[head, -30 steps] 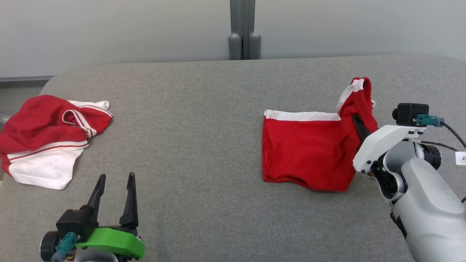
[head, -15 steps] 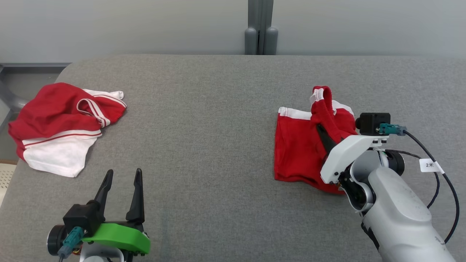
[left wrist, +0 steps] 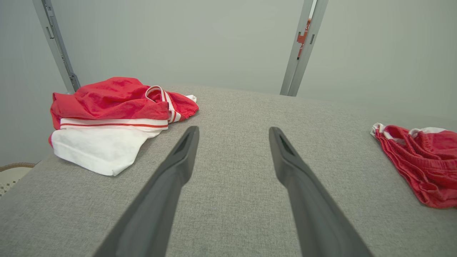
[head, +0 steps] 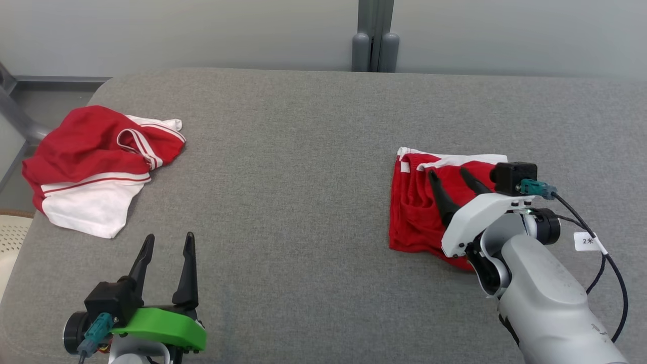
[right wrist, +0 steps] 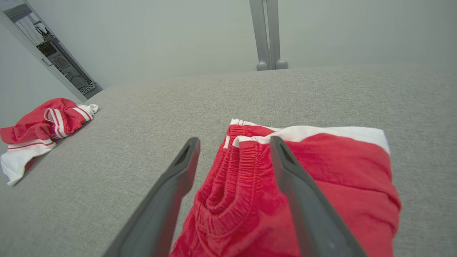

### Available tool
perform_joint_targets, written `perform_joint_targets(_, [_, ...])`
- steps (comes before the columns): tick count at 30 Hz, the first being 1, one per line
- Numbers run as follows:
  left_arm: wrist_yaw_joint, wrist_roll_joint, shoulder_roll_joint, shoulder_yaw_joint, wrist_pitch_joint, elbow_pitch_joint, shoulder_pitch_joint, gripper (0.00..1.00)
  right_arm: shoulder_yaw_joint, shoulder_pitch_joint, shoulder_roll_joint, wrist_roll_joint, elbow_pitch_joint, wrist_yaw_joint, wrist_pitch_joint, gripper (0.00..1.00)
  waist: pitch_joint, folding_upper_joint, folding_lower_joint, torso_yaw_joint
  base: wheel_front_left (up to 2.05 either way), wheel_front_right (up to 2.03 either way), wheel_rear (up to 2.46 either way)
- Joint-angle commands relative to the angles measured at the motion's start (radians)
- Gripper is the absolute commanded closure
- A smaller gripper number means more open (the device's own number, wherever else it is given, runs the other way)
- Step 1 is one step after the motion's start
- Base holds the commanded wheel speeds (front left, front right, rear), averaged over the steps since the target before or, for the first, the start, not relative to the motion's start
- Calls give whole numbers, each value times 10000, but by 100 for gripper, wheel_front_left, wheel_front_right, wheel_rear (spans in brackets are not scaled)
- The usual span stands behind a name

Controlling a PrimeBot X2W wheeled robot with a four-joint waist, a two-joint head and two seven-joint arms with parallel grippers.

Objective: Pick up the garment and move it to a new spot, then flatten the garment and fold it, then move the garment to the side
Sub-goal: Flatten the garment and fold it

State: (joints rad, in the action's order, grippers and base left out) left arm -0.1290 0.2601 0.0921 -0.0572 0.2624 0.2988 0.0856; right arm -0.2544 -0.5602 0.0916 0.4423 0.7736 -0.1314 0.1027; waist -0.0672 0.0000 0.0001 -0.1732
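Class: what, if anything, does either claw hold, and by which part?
Nothing: the right claw stands open over the folded red-and-white cloth garment; the left claw is open too.

I stood in a bare lab: plain pale wall panels [head: 202,35] and a grey metal post [head: 384,25] behind my grey fabric-covered table [head: 303,202].

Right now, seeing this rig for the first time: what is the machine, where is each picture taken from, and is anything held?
A wheeled robot with two arms, each ending in two long dark fingers. One picture comes from its head, looking down; two from wrist cameras looking along the fingers. On the grey fabric-covered table lie folded red shorts with a white band and, far left, a crumpled red-and-white garment. The right gripper stands open over the shorts; the left gripper is open above bare table. Nothing is held.
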Motion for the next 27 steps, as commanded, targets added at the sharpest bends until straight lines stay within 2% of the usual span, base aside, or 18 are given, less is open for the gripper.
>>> perform_joint_targets(1, [-29, 53, 81, 76, 34, 25, 91, 0, 34, -74, 161, -112, 9, 15, 252, 0, 63, 0, -1, 69, 0, 0, 0])
perform_joint_targets(10, [15, -149, 107, 336, 32, -149, -249, 0, 478, 515, 584, -555, -699, 15, 1411, 0, 384, 0, -1, 529, 0, 0, 0])
perform_joint_targets(18, [88, -171, 159, 603, 34, -292, -483, 0, 1127, 1599, 721, -1021, -2044, 15, 1605, 0, 464, 0, -1, 1003, 0, 0, 0])
perform_joint_targets(27, [160, -172, 230, 812, 34, -364, -630, 0, 1598, 3152, 579, -1534, -3933, 15, 1621, 0, 620, 0, -1, 1366, 0, 0, 0])
